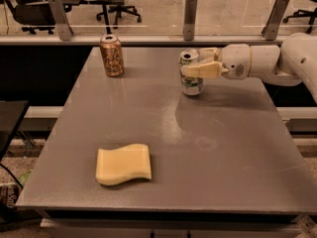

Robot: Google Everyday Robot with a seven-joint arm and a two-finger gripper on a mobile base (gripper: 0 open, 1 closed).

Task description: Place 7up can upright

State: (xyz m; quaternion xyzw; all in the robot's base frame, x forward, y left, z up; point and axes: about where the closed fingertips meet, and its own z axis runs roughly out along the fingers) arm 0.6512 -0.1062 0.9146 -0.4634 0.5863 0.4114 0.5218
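the gripper (194, 64) is releasing the 7up can (191, 86), upright, its base apparently on the table (223, 148); only retreat looks left.

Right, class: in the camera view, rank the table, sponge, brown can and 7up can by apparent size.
1. table
2. sponge
3. brown can and 7up can: alike; the gripper, at the table's far side, is releasing the 7up can, hiding part.
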